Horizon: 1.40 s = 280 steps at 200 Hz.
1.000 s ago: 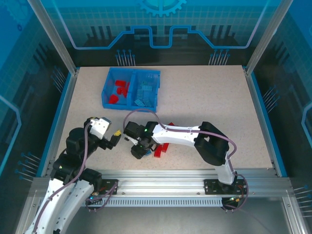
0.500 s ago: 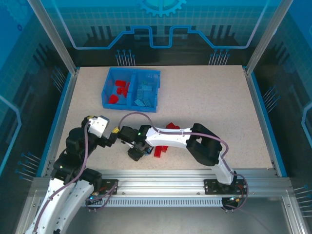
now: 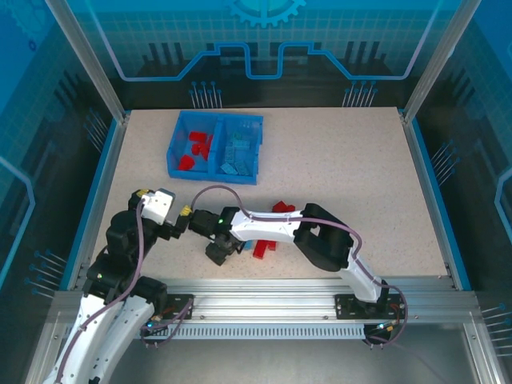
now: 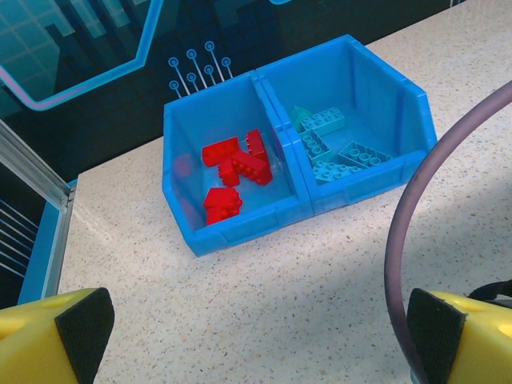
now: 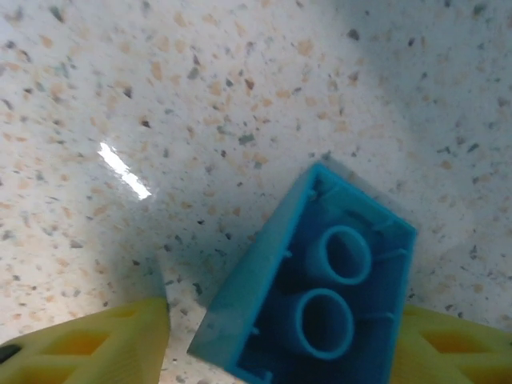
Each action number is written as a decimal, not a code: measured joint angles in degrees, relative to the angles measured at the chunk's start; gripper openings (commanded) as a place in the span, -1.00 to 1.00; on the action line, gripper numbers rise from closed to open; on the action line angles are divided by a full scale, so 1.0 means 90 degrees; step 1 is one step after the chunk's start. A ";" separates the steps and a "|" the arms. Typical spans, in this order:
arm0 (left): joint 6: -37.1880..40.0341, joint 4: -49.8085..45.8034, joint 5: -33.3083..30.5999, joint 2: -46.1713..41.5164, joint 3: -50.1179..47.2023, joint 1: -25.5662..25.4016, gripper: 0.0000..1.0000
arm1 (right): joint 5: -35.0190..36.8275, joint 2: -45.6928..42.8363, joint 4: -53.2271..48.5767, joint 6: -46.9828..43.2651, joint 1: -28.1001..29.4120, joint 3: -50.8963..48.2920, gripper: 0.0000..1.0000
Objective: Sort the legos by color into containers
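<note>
Now that the right gripper (image 3: 218,250) has come down, its arm stretched low, its jaws have parted loosely around a light blue brick (image 5: 308,296) lying underside-up at lower centre. The left gripper (image 4: 260,332) gapes wide.

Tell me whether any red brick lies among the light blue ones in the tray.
No: within the tray, the red bricks lie in one compartment, the light blue bricks in the other.

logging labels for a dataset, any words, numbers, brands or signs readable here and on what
No words or numbers can be read anywhere.
Back panel: a gear sign and circuit lines, with no text.
Legos in the tray: studs too small to show any brand.
Brick underside: no marking to read.
</note>
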 measured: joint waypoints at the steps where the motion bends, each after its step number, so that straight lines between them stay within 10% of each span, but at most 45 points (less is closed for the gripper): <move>1: 0.0000 0.0002 -0.0007 0.0000 0.0000 0.0000 0.97 | -0.0002 0.0000 -0.0002 0.0015 0.0000 0.0005 0.03; 65: 0.0012 0.0092 -0.0206 -0.0039 -0.0005 0.0017 0.97 | -0.0029 0.0151 -0.0119 0.0153 -0.0015 0.0265 -0.43; 163: 0.0022 0.0095 0.1093 -0.0291 -0.0219 -0.0034 0.97 | -0.0007 -0.2013 0.1015 -0.0107 -0.1542 -0.0131 -0.47; 280: 0.0022 0.0141 0.1105 -0.0435 -0.0355 -0.0034 0.97 | 0.1423 0.2412 -0.0017 -0.1127 -0.2769 0.5683 -0.21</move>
